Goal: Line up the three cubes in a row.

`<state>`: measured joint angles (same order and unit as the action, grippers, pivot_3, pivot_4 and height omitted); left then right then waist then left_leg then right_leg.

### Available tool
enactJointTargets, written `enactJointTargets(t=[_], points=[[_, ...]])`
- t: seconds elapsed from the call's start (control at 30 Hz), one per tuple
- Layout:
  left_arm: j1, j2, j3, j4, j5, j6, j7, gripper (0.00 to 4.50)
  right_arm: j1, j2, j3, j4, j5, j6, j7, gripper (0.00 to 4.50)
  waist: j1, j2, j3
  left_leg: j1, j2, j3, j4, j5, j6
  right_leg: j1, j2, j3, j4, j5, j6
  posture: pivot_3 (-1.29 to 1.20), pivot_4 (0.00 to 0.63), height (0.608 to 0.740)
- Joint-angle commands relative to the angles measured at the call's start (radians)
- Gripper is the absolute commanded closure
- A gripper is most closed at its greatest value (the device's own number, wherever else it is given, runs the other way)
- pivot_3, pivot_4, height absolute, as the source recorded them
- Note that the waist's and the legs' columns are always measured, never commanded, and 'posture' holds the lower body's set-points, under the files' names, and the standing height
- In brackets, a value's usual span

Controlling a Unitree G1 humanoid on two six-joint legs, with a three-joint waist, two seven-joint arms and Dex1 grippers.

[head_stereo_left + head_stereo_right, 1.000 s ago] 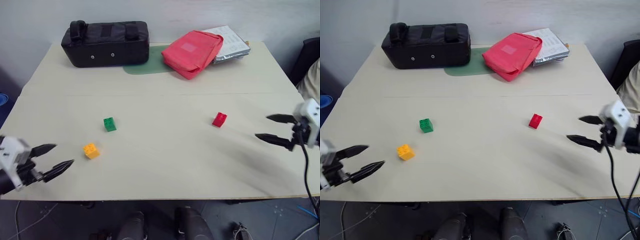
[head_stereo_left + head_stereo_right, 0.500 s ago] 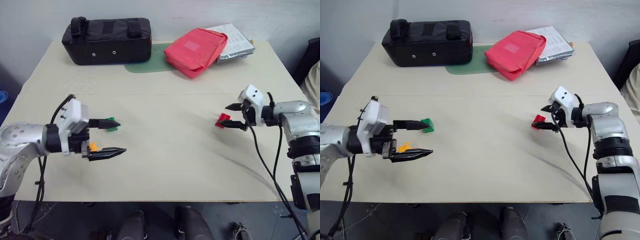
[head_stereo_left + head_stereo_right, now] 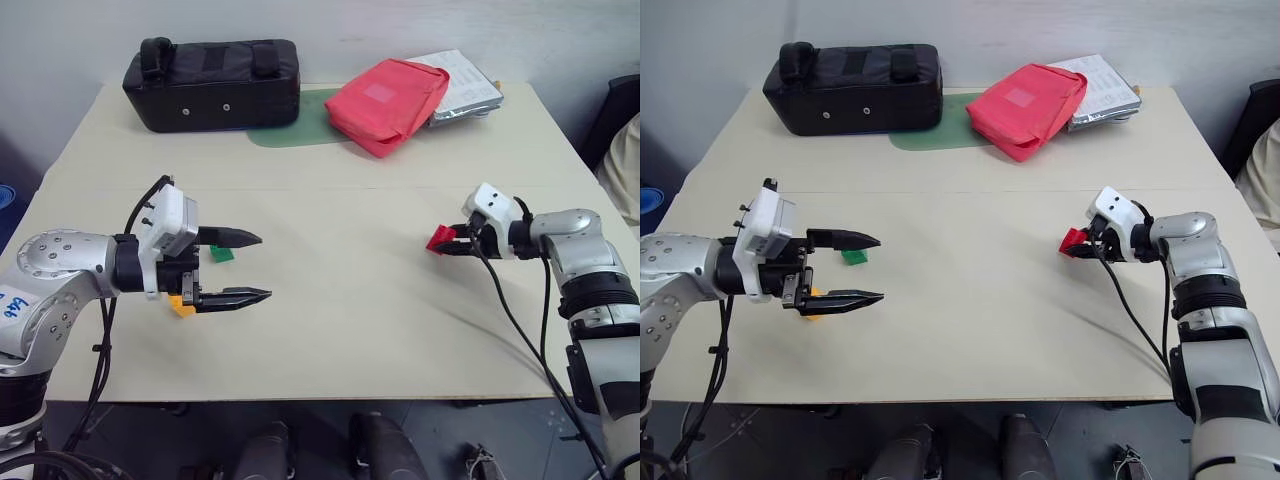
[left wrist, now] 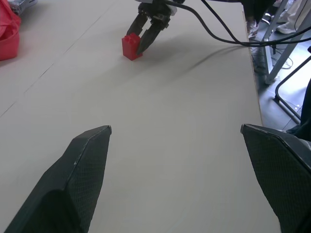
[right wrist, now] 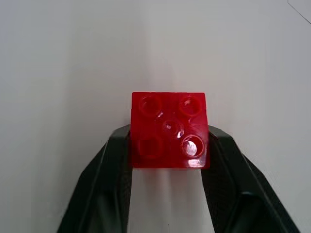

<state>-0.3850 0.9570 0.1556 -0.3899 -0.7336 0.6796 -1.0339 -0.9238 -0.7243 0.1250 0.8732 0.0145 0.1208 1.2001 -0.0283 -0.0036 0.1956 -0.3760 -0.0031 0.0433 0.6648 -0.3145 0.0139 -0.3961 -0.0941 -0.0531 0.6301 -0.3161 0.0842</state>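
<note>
The right gripper (image 5: 167, 145) clamps the red cube (image 5: 169, 130) on the table (image 3: 340, 320), while the left gripper (image 3: 245, 267) hangs wide open above the green cube (image 3: 221, 254) and yellow cube (image 3: 181, 305).

table (image 3: 350, 330): pale, flat
black bag (image 3: 212, 84): far edge, left
red pouch (image 3: 386, 104): far edge, partly on green mat (image 3: 292, 130)
papers (image 3: 462, 88): under pouch's right side

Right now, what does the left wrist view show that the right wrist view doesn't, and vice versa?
Left wrist view alone: the left gripper with jaws open over bare table, a corner of the red pouch, and floor past the table edge. Right wrist view alone: the studded top of the red cube close up. Both: the right gripper shut on the red cube.
</note>
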Motion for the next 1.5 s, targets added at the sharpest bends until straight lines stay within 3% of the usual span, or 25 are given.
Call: enactJointTargets(t=[0.03,0.1,0.23,0.33,0.47,0.67,1.1,1.4,1.5], points=[[-0.026,-0.004,0.004,-0.016,-0.001,-0.019,-0.016,0.00,0.006,-0.003,-0.027,-0.030,0.021,-0.030,0.031,3.01,0.000,0.000,0.000,0.000,0.000,0.000,0.000,0.000,0.000,0.000,0.000,0.000,0.000,0.000,0.000,0.00,0.150,0.740],[-0.040,-0.005,-0.003,-0.015,-0.018,-0.009,-0.030,0.00,0.045,-0.018,-0.044,-0.118,0.068,-0.034,0.107,3.01,0.002,0.000,0.000,0.000,0.000,0.000,0.000,0.000,0.000,0.000,0.000,0.000,0.000,0.000,0.000,0.00,0.150,0.740],[-0.062,0.005,-0.037,-0.024,-0.034,0.004,-0.093,0.00,0.215,-0.094,-0.077,-0.477,0.206,0.027,0.284,3.01,0.007,0.000,0.000,-0.001,0.000,-0.001,0.000,0.000,0.000,0.000,0.000,-0.001,0.002,0.000,0.000,0.00,0.150,0.740],[-0.078,0.012,-0.088,-0.033,-0.021,-0.012,-0.166,0.00,0.396,-0.168,-0.099,-0.785,0.276,0.108,0.308,3.01,0.017,0.000,0.000,-0.001,0.000,-0.001,0.001,0.000,0.001,0.000,0.000,-0.001,0.002,0.000,0.001,0.00,0.150,0.740],[-0.109,-0.006,-0.163,-0.028,0.026,-0.063,-0.234,0.00,0.608,-0.226,-0.115,-1.037,0.280,0.108,0.260,3.01,0.027,0.000,0.000,0.001,0.000,-0.001,0.001,-0.001,0.000,0.002,0.000,-0.001,-0.001,0.000,0.001,0.00,0.150,0.740],[-0.135,-0.032,-0.234,-0.010,0.099,-0.150,-0.295,0.00,0.732,-0.223,-0.100,-1.103,0.219,0.038,0.178,3.01,0.025,0.000,0.000,0.003,-0.001,0.000,0.001,-0.001,0.000,0.004,0.000,0.000,-0.001,0.000,0.001,0.00,0.150,0.740],[-0.160,-0.060,-0.240,0.008,0.116,-0.153,-0.307,0.00,0.729,-0.186,-0.017,-1.049,0.168,-0.028,0.123,3.01,0.027,-0.001,0.001,0.003,-0.001,0.000,0.001,0.000,0.001,0.004,0.000,0.000,-0.001,0.000,0.001,0.00,0.150,0.740],[-0.160,-0.080,-0.239,0.026,0.133,-0.150,-0.271,0.00,0.716,-0.200,-0.046,-1.073,0.213,0.020,0.121,0.03,0.028,-0.001,0.001,0.003,-0.001,0.000,0.001,0.000,0.001,0.004,0.000,0.000,-0.001,0.000,0.001,0.00,0.150,0.740],[-0.142,-0.081,-0.221,0.028,0.140,-0.145,-0.239,0.00,0.708,-0.222,-0.088,-1.093,0.258,0.049,0.132,0.03,0.028,-0.001,0.001,0.003,-0.001,0.000,0.001,0.000,0.002,0.004,0.000,0.000,-0.001,0.000,0.001,0.00,0.150,0.740]])
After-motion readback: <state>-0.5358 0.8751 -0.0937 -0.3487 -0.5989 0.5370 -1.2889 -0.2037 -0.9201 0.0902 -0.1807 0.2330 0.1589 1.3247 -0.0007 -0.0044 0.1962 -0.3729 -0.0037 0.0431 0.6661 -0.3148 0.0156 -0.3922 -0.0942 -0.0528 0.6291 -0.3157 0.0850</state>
